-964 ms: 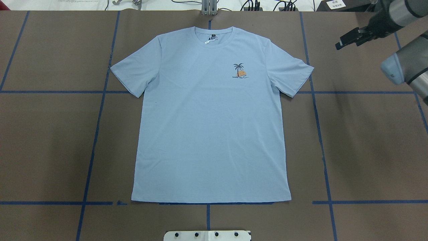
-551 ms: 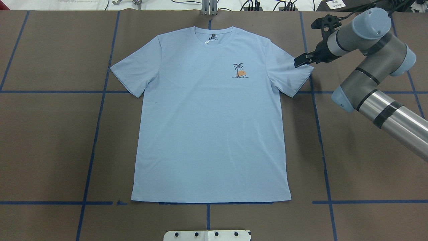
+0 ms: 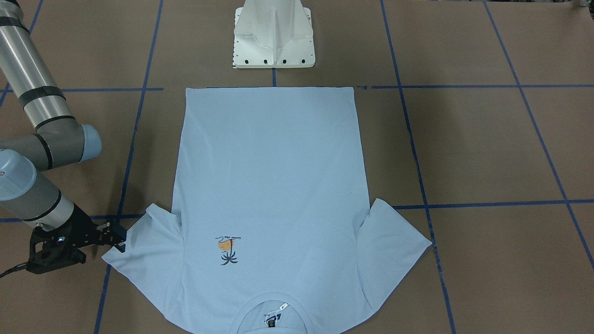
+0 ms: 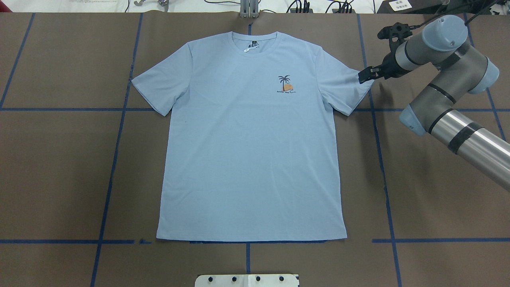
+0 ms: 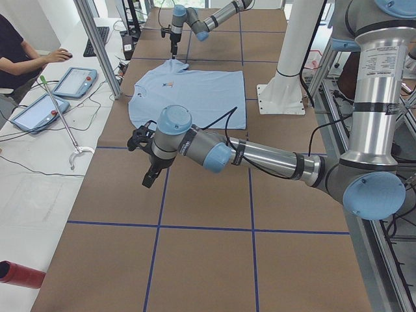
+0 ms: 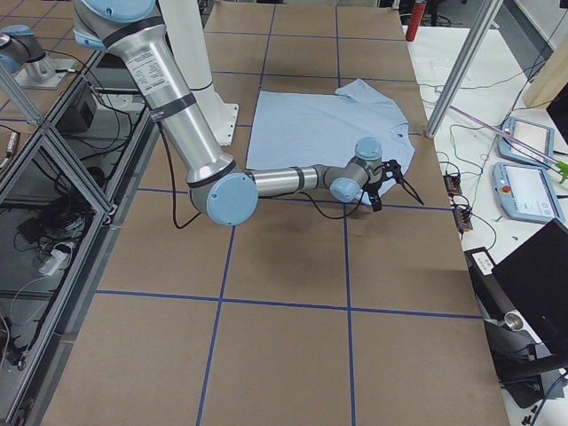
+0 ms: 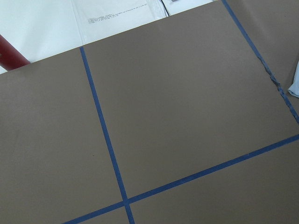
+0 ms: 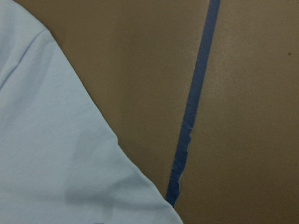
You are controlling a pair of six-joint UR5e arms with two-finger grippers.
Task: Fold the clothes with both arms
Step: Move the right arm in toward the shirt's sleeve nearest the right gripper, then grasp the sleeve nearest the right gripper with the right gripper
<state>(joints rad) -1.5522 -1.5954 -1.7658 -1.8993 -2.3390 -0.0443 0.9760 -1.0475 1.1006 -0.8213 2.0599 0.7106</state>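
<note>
**Right claw (image 4: 361,76) comes down to the sleeve corner**

Since a moment ago the right claw has come down. It had been higher up, and now its tips sit right at the sleeve's outer corner. From across the table its two fingers look spread apart, with no cloth pinched between them. The wrist camera on that side agrees, showing the sleeve edge lying flat on the table (image 4: 59,167) beside a strip of blue tape (image 4: 380,159).

The light blue T-shirt (image 4: 251,151) hasn't budged. It lies spread flat and face up in the middle of the brown table. Its collar is on the far side from the robot and its hem lies near the white base (image 3: 274,37). The small palm-tree print (image 4: 285,84) is on the chest, toward the right arm's (image 4: 458,127) side.

The left arm (image 5: 260,156) stretches out high over bare table, well apart from the shirt. Its claw (image 5: 148,177) points downward above a tape line. It shows up only in the side view, so I cannot tell whether that one is spread or closed.
</note>
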